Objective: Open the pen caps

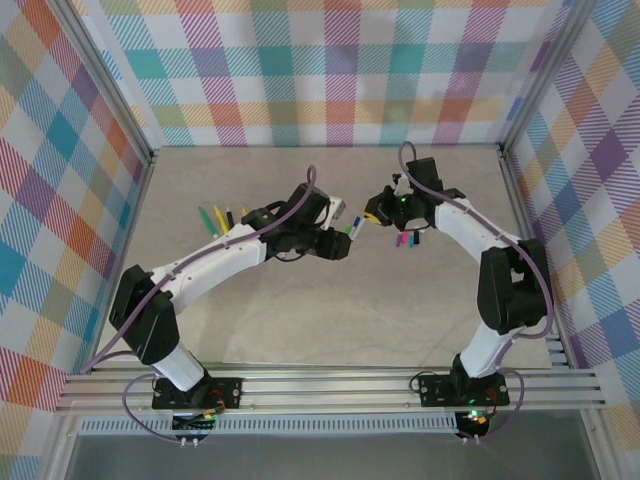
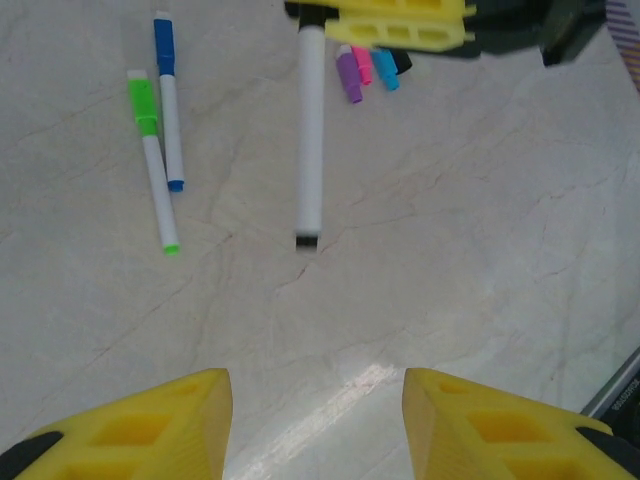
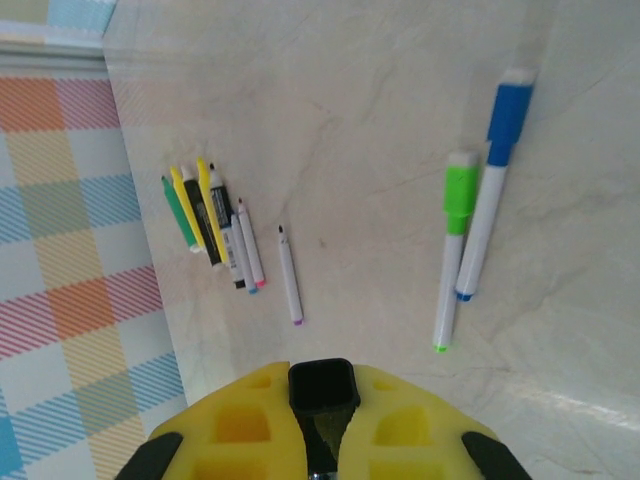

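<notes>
My right gripper [image 3: 322,378] is shut on a black pen cap [image 3: 322,388], whose square end faces the camera. In the left wrist view, a white pen with a black end [image 2: 309,140] lies just below the right gripper's yellow fingers [image 2: 400,22]. My left gripper [image 2: 315,390] is open with nothing between its fingers, a little back from that pen. A green-capped pen [image 2: 152,160] and a blue-capped pen [image 2: 168,100] lie side by side. Several loose caps [image 2: 372,68], purple, pink, blue and black, sit in a small heap. Both grippers [image 1: 340,238] [image 1: 374,215] meet mid-table.
A row of several pens [image 3: 212,222], green, yellow, black and white, lies near the left wall, with one uncapped purple-ended pen [image 3: 289,275] beside it. The same row shows in the top view [image 1: 220,218]. Checked walls [image 1: 60,180] close off the table on three sides.
</notes>
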`<state>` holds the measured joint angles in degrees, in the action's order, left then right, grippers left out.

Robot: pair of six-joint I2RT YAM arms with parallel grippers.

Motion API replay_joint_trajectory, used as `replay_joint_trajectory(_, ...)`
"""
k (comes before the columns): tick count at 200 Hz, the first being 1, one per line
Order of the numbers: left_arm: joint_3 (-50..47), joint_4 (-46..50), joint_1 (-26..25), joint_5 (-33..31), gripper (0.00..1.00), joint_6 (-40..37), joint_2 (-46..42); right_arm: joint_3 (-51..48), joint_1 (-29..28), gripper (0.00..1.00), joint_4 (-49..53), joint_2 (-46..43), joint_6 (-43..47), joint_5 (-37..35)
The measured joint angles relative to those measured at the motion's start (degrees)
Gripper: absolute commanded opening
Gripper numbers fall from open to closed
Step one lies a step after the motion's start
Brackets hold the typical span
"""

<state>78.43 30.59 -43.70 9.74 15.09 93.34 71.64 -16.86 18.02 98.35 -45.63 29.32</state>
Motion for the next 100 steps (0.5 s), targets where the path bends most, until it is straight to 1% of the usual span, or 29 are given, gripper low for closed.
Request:
replay_joint_trajectory(42, 1.0, -0.7, 0.0, -0.4, 0.48, 0.0, 3.7, -0.5, -3.4, 0.0, 0.0, -0.1, 0.0, 0.0)
replay_joint_trajectory(100, 2.4, -1.0, 0.7, -1.7, 0.47, 0.0, 6.0, -0.7, -4.7, 0.0, -0.1, -1.4, 0.0, 0.0)
